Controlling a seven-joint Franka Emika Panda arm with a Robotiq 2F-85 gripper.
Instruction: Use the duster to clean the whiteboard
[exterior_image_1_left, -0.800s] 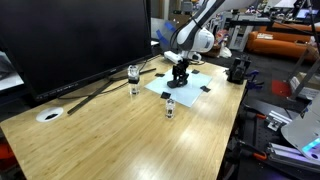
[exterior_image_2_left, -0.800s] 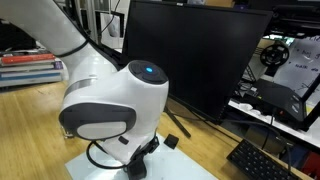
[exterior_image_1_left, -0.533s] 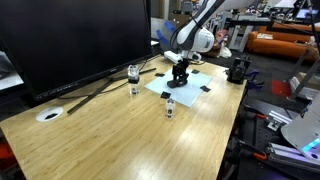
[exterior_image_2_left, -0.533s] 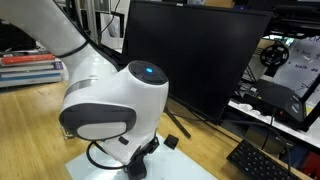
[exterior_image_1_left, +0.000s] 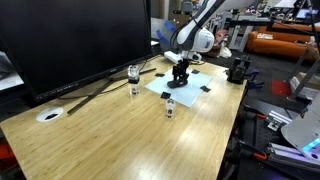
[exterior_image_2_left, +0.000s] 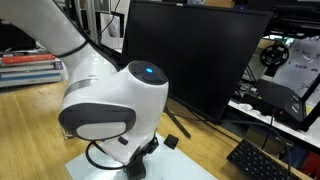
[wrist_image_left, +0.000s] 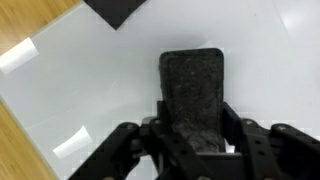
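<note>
- The arm (exterior_image_1_left: 208, 14) slants down from above, and its white wrist housing (exterior_image_2_left: 110, 105) looms large in an exterior view.
- The gripper (exterior_image_1_left: 180, 73) points straight down.
- In the wrist view, its black fingers (wrist_image_left: 240, 135) are clamped on the duster (wrist_image_left: 192, 80).

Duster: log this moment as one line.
gripper: shut on duster | duster: over whiteboard | phase: wiping position

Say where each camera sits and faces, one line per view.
Exterior: at the table's end away from the arm, looking along it to the whiteboard and monitor; arm and gripper show.
Exterior: close beside the arm, facing the monitor; its white joint fills the foreground.
Wrist: above the whiteboard, looking down; gripper shut on the duster.
Shared: whiteboard in all three.
</note>
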